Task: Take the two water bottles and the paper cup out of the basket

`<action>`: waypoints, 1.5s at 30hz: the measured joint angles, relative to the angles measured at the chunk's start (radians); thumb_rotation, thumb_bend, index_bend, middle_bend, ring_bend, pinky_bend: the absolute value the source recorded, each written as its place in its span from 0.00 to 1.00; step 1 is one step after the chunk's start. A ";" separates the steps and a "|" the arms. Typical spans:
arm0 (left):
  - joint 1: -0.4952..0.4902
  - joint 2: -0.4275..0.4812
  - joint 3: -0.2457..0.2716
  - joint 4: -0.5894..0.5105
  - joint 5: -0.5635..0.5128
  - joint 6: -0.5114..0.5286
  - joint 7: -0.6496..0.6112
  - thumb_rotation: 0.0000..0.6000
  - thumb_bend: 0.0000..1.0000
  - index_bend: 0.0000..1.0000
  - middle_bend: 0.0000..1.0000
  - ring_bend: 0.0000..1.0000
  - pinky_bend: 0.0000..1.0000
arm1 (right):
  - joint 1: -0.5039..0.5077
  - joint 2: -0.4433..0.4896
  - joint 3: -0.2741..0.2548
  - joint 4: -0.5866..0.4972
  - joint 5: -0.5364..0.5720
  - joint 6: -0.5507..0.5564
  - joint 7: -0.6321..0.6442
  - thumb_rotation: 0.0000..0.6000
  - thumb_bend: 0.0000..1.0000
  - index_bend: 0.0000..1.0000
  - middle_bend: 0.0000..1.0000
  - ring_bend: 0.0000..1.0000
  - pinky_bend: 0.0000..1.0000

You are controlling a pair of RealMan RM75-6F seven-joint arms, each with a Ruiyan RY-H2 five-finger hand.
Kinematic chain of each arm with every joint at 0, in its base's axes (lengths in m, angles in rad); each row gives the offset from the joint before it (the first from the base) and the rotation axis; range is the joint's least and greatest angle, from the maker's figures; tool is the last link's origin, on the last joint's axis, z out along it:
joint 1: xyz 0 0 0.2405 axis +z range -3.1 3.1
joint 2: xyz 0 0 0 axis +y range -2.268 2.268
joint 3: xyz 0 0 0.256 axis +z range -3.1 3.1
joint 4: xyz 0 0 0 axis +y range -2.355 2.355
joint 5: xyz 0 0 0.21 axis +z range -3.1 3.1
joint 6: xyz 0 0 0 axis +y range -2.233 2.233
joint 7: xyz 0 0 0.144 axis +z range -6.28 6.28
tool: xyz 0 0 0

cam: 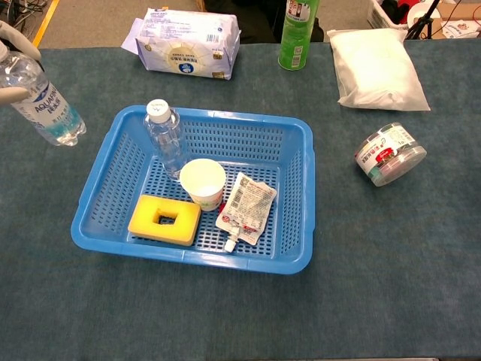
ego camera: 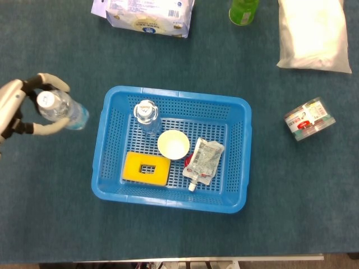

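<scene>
My left hand (ego camera: 19,111) grips a clear water bottle (ego camera: 63,111) (cam: 42,101) in the air, left of the blue basket (ego camera: 241,162) (cam: 299,226). Only its fingertips (cam: 13,37) show at the left edge of the chest view. A second water bottle (ego camera: 146,115) (cam: 166,138) stands upright in the basket's back left part. Beside that bottle stands a white paper cup (ego camera: 173,144) (cam: 202,183), near the basket's middle. My right hand is in neither view.
The basket also holds a yellow sponge (ego camera: 148,168) and a flat pouch (ego camera: 203,160). A tissue pack (ego camera: 147,13), a green can (ego camera: 243,10) and a white bag (ego camera: 312,32) lie at the back. A small round tub (ego camera: 308,117) lies to the right.
</scene>
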 measured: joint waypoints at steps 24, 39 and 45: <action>-0.013 -0.333 -0.012 0.490 -0.088 -0.150 -0.088 1.00 0.23 0.46 0.45 0.37 0.51 | -0.002 0.006 0.006 -0.027 0.024 0.009 -0.039 1.00 0.12 0.34 0.41 0.35 0.41; -0.019 -0.308 -0.001 0.483 -0.031 -0.175 -0.146 1.00 0.23 0.25 0.18 0.12 0.29 | 0.005 0.003 0.012 -0.028 0.035 0.002 -0.047 1.00 0.12 0.34 0.41 0.35 0.41; 0.001 -0.264 -0.011 0.411 -0.013 -0.106 -0.133 1.00 0.23 0.25 0.17 0.11 0.29 | 0.007 0.005 0.012 -0.023 0.034 -0.002 -0.040 1.00 0.12 0.34 0.41 0.35 0.41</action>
